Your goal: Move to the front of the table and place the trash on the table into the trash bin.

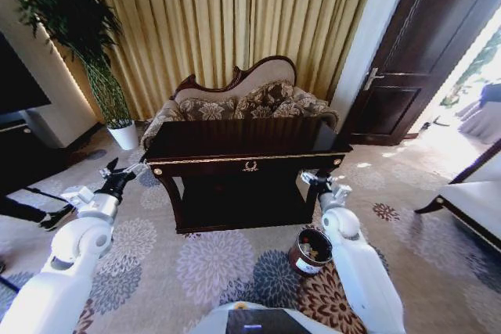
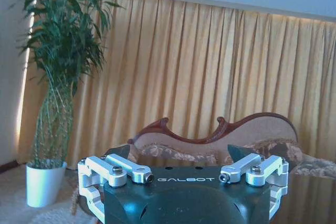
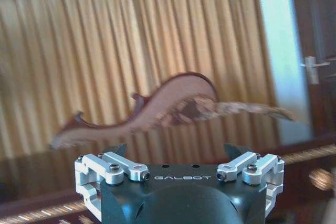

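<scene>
One dark glossy table (image 1: 249,149) with gold trim and a gold emblem on its drawer stands straight ahead, its surface showing no trash that can be made out. One round brown trash bin (image 1: 311,251) with a white label — its print too small to read — sits on the carpet by the table's right front leg. Two grippers flank the table: left gripper (image 1: 116,173) with jaws spread apart and empty, right gripper (image 1: 316,178) near the right corner, jaws likewise apart. Each wrist body reads "GALBOT". One sofa (image 1: 239,102) and one potted plant (image 1: 94,52) stand behind.
</scene>
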